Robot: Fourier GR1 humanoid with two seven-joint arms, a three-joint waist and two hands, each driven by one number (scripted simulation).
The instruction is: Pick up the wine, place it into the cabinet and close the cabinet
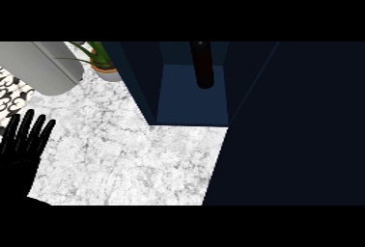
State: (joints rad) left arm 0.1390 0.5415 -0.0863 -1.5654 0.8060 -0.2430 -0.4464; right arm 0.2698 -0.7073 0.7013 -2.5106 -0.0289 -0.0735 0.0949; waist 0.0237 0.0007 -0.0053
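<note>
A dark wine bottle stands inside the dark blue cabinet, on its lit floor toward the back. The cabinet door fills the right side of the head view as a large dark panel, swung partway across the opening. My left hand rests open at the left edge, fingers straight and pointing up, well away from the cabinet. No right hand shows anywhere.
A grey cylindrical object lies at the upper left on the white marbled counter. A small potted plant stands beside the cabinet's left wall. A black and white patterned surface shows at the far left.
</note>
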